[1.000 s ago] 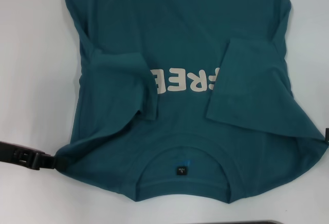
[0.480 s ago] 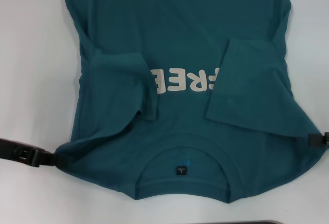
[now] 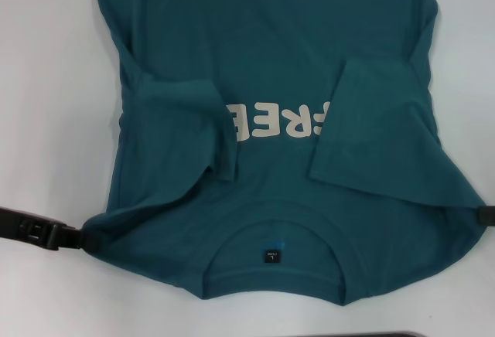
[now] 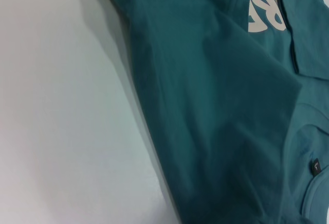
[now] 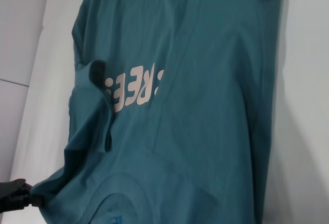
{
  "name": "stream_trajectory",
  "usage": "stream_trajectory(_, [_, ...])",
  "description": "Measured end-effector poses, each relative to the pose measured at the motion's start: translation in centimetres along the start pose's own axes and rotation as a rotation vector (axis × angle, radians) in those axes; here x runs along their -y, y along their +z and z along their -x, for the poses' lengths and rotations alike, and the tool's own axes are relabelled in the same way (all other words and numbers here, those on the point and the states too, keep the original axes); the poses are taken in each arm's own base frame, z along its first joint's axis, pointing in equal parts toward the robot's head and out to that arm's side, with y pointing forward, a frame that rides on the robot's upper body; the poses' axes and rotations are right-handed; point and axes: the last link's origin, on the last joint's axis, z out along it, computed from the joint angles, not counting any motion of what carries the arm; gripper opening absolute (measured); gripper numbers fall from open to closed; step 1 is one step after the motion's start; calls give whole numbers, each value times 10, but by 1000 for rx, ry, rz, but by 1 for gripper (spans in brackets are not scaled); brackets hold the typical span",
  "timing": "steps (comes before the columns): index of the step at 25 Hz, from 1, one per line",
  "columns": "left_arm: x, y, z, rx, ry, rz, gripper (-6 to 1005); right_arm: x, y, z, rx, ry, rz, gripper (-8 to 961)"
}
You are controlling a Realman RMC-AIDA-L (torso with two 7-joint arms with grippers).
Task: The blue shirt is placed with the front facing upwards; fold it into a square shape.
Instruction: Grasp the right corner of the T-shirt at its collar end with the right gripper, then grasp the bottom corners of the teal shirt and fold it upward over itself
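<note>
The shirt [image 3: 271,66] lies front up on the white worktop [image 3: 46,82], collar toward the robot, with the neck label [image 3: 271,256] showing inside the neckline. Both sleeves are folded inward over the chest, covering the ends of the cream lettering [image 3: 278,120]. The far hem runs out of the head view.

The left tool [image 3: 77,238] sits at the shirt's near left shoulder corner, its tip at the cloth edge, pinching the fabric. The right tool [image 3: 486,215] shows only as a dark sliver at the frame edge by the right shoulder corner, and its state cannot be told.

The likely step is gripping both shoulder corners to carry the collar end over toward the hem. Risks from here:
- A shallow bite at either corner could let the cloth slip out mid-lift, leaving a skewed fold.
- The left sleeve [image 3: 186,124] is rumpled and loose; lifting may drag it open again.
- If one tool grabs only the top layer, the layers would separate.
- Uneven lifting by the two arms would twist the fold line, spoiling the square.
</note>
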Motion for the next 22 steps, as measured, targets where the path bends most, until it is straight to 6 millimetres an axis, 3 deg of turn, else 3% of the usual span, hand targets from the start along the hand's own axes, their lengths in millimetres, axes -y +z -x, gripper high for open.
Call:
stream_trajectory(3, [0, 0, -1, -2, 1, -3, 13, 0, 0, -1, -3, 0, 1, 166])
stream_trajectory(14, [1, 1, -1, -2, 0, -6, 14, -1, 4, -4, -8, -5, 11, 33])
stream_trajectory(22, [2, -3, 4, 9, -10, -1, 14, 6, -6, -15, 5, 18, -5, 34])
